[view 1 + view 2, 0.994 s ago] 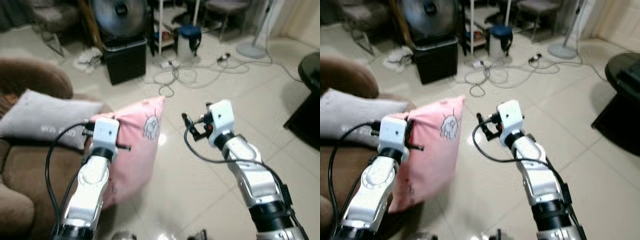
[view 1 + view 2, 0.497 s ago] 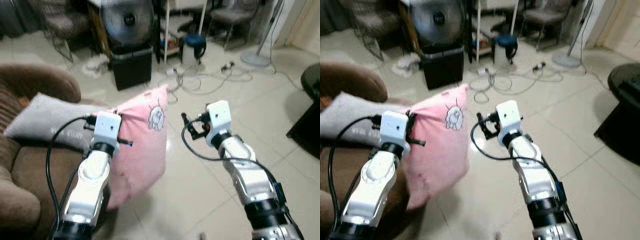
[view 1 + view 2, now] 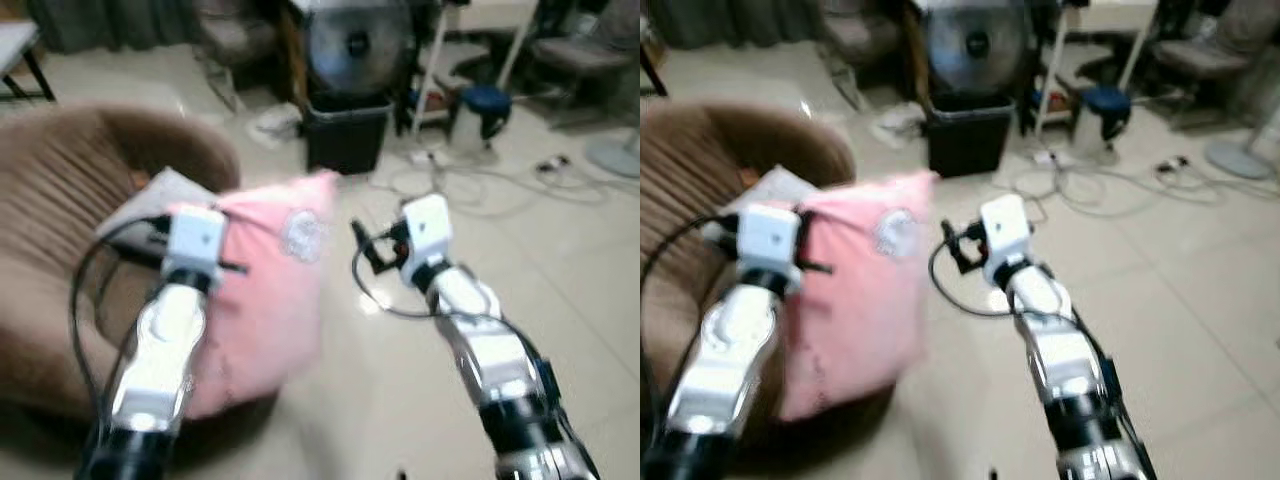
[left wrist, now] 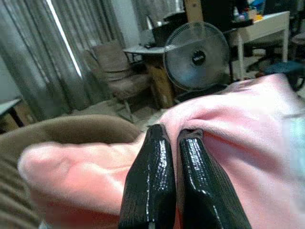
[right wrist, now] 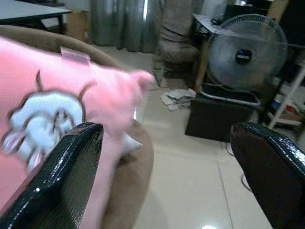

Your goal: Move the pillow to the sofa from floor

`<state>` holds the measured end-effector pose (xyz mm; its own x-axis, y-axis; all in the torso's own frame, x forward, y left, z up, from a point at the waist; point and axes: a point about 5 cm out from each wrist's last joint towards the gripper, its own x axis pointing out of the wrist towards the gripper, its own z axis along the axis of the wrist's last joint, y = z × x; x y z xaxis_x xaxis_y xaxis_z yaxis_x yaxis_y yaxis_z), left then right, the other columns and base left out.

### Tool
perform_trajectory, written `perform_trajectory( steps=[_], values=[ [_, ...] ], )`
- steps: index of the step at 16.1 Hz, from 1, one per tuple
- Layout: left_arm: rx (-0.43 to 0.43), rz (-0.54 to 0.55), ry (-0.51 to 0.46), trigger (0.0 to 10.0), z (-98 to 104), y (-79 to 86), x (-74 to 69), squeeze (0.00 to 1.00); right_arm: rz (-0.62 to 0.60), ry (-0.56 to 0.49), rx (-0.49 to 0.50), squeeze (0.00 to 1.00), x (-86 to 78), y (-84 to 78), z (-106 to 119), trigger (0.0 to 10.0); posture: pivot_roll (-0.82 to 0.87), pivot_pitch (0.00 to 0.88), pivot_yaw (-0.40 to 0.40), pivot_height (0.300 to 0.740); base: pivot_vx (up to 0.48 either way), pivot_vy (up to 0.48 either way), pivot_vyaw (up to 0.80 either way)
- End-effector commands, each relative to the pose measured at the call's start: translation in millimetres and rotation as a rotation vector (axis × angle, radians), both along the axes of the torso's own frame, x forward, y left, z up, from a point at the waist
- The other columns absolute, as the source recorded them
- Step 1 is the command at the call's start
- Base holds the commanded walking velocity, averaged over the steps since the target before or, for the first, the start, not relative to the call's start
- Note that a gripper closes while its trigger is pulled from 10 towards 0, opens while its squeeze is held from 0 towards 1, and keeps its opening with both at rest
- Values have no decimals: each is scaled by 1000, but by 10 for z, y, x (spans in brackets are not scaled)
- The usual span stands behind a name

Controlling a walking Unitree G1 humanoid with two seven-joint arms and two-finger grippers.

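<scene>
A pale tiled floor (image 3: 600, 330) spreads under me, glossy, with loose cables (image 3: 470, 185) trailing across it toward the far side of the room. Back there a big round fan (image 3: 358, 45) stands above a black bin (image 3: 347, 135), a small blue stool (image 3: 487, 100) sits next to them, and a chair (image 3: 235, 35) waits by grey curtains. A brown sofa (image 3: 60, 200) curves round on my left, its rounded arm nearest the bin, and a grey cushion (image 3: 150, 195) lies on its seat.

My left pincer (image 4: 164, 157) is clamped on the pink pillow (image 3: 270, 300): the two black fingers (image 4: 150, 186) are pressed nearly together with a fold of the pink cloth caught between them at the pillow's upper edge. The pillow hangs off the floor from that pinch, over the sofa's front edge, its lower corner close to the seat; whether it touches the seat I cannot tell. A pale cartoon print (image 5: 47, 119) marks its upper corner.

My right pincer (image 3: 368, 245) is held up over the tiles just beside the pillow's printed corner, gripping nothing. Its fingers (image 5: 62, 176) are spread wide, with the pillow close by one of them and the fan and bin visible through the gap.

Both head views are blurred.
</scene>
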<state>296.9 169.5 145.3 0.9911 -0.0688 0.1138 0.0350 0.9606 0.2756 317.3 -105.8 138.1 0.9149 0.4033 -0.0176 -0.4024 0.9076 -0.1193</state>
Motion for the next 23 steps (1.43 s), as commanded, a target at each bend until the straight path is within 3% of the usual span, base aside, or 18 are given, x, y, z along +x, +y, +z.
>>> perform_trajectory(
  steps=[1, 8, 11, 13, 15, 20, 23],
  values=[
    [-13, -38, -50, 10000, 108, -120, 21, 0, -18, -5, -18, 0, 1, -100, -7, 10000, 142, 0, -7, 740, 394, 0, 800],
    [-7, 13, -40, 10000, 91, -34, 12, 0, 82, 11, -36, 0, -39, 11, -55, 10000, 155, 0, -14, 740, 396, 0, 800],
    [-34, 12, -25, 10000, 71, -31, 22, 0, 77, 20, 3, 0, -38, 9, -53, 10000, 156, 0, -14, 740, 0, 0, 0],
    [-69, -241, 1, 10000, 4, -320, 29, 0, 81, 20, -5, 0, -31, 7, -52, 10000, 158, 0, -18, 740, 0, 0, 0],
    [-61, -337, 17, 10000, -6, -425, 48, 0, 90, 20, -9, 0, -37, 13, -51, 10000, 154, 0, -16, 740, 0, 0, 0],
    [19, -323, 39, 10000, 31, -357, 219, 0, 229, 6, -43, 0, -118, 25, -20, 10000, 131, 0, 2, 740, 0, 0, 0],
    [70, -312, 55, 10000, 64, -316, 462, 0, 333, 51, -92, 0, -239, -50, -94, 10000, 109, 0, 8, 740, 0, 0, 0]
  ],
)
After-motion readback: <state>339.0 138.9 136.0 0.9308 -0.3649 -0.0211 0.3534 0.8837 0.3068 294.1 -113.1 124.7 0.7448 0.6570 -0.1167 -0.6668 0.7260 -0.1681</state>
